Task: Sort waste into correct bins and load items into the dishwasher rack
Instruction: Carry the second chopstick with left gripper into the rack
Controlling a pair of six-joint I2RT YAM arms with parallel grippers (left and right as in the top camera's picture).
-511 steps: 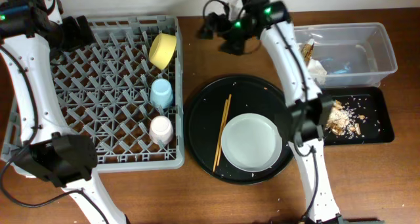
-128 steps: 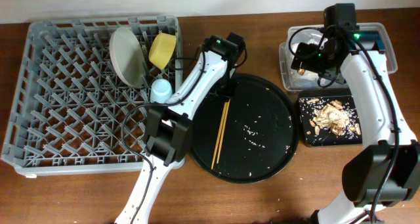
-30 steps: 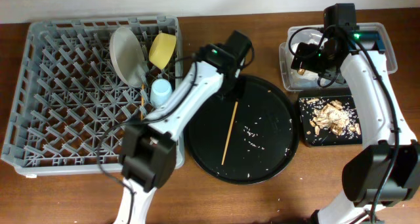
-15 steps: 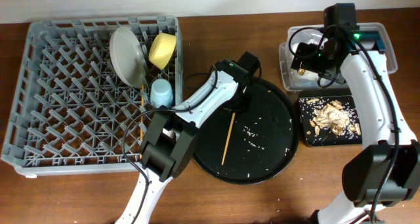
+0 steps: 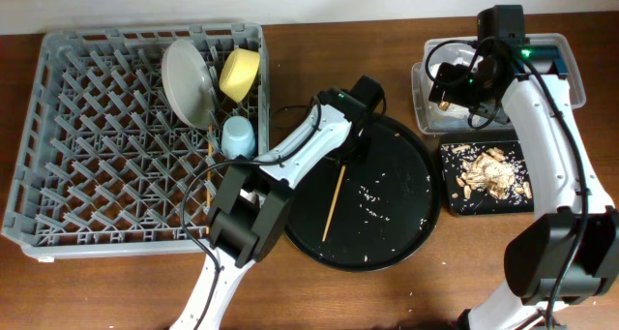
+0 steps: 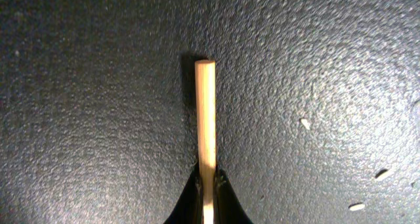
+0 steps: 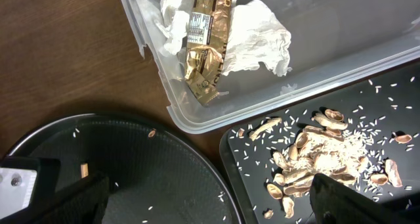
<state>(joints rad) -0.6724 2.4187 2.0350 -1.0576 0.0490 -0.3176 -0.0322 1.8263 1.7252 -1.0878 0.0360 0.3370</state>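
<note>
Wooden and pale, a single chopstick [image 6: 205, 119] is slanting across the large round black tray [image 5: 397, 238] in the middle of the bench [image 5: 290, 306]. The left claw [image 6: 206, 190] is pinching its far end, the two fingers narrowed tight against either side of the stick. Whether the free end is resting on the tray or hanging just above it cannot be told. Scattered white rice grains [image 5: 368, 190] are lying on the tray just beside the stick.

Toward the left edge, the grey dishwasher rack [image 5: 87, 195] is filling the bench from the far-left corner almost to the near edge. In its far right part the white plate [image 5: 184, 83] is standing on edge between the pegs. The yellow bowl [image 5: 239, 74] is tipped on its side just beside it, and the light-blue cup [image 5: 237, 136] is sitting mouth down a little nearer. A thin wooden stick [image 5: 210, 144], seemingly a second chopstick, is standing just left of that cup.

At the far-right corner the clear tub [image 7: 394, 33] is holding crumpled white napkins [image 7: 262, 33] and the brown-gold wrapper [image 7: 207, 40]. Just nearer along the right edge, the shallow black tray [image 5: 546, 202] is carrying the brown food scraps [image 7: 315, 155] and loose rice. The right claw [image 7: 209, 184] is hovering over the tub's left rim, its fingers spread wide and gripping nothing.
</note>
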